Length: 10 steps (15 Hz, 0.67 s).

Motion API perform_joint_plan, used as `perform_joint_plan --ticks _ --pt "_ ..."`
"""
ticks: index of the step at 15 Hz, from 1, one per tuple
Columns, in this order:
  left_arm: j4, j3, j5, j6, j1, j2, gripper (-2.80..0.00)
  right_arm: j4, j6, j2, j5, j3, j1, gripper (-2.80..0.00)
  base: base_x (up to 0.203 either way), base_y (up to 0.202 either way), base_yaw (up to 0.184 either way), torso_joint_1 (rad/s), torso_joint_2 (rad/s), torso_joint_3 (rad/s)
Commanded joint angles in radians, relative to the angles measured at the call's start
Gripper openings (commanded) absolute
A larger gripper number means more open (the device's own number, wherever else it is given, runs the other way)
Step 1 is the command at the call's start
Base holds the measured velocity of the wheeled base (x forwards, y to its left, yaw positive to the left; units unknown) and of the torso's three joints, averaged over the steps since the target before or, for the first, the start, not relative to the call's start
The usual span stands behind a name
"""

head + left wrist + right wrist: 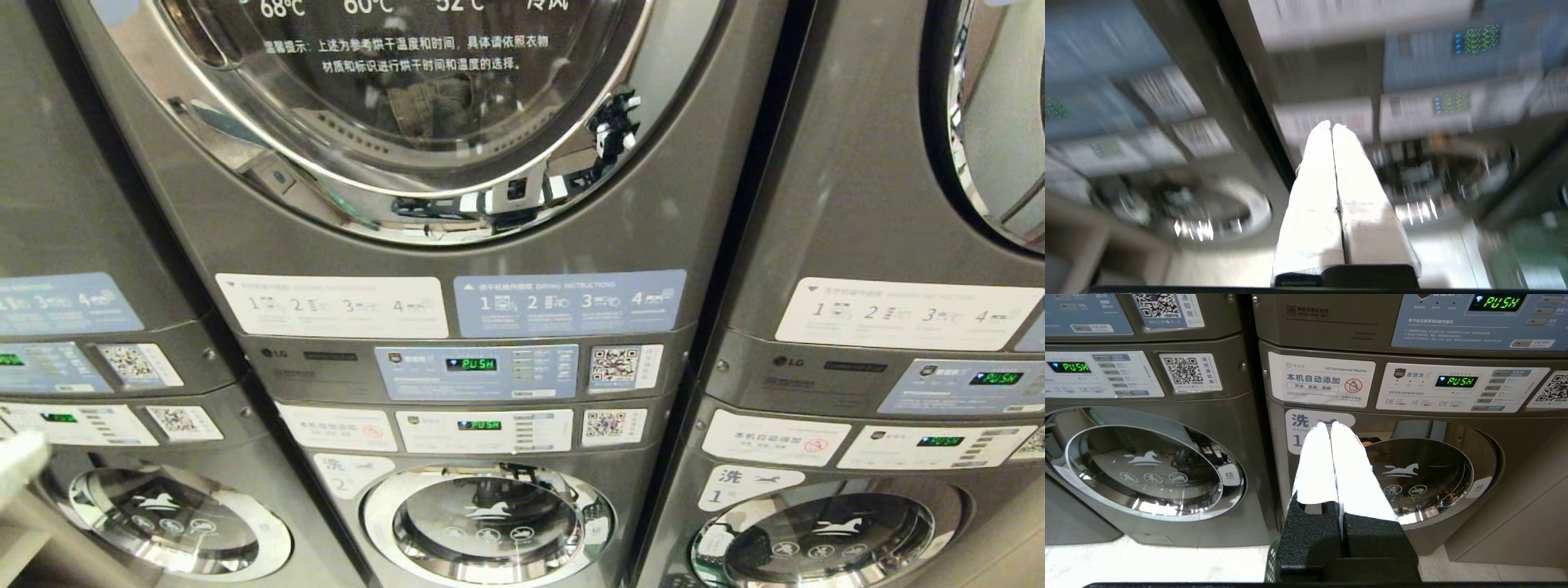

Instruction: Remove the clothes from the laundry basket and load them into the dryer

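The dryer (pixel 392 204) is the upper grey machine straight ahead, its chrome-ringed round door closed. A dim shape shows behind the glass, and I cannot tell what it is. My left gripper (pixel 1332 125) is shut with nothing between its white fingers. It hangs in front of the lower machines, and only its white tip (pixel 16 465) shows at the head view's left edge. My right gripper (pixel 1330 424) is also shut and empty, pointing at the lower right washer door. A sliver of the green laundry basket (pixel 1271 559) shows beneath it, and a green blur of the basket (pixel 1535 245) in the left wrist view. The clothes are out of view.
Three stacked grey machine columns stand side by side, each with a lower washer door (pixel 490 518) and control panels showing green PUSH displays (pixel 471 364). Pale tiled floor (pixel 1126 563) lies before them. A beige cabinet side (pixel 1515 539) stands at the right.
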<state>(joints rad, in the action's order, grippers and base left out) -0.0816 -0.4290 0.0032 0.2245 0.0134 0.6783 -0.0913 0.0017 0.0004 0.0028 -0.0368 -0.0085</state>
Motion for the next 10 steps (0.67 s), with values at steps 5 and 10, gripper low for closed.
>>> perform_joint_plan --ticks 5,10 --pt "0.095 0.389 -0.056 -0.038 -0.014 -0.484 -2.8 -0.001 -0.002 0.0 0.0 0.0 -0.001 -2.8 0.0 0.0 0.0 0.0 0.0 0.0" --pt "0.121 0.416 -0.066 -0.075 -0.014 -0.679 -2.8 -0.001 -0.046 0.0 0.01 0.002 0.0 -2.8 0.0 0.0 0.0 0.0 0.0 0.0"
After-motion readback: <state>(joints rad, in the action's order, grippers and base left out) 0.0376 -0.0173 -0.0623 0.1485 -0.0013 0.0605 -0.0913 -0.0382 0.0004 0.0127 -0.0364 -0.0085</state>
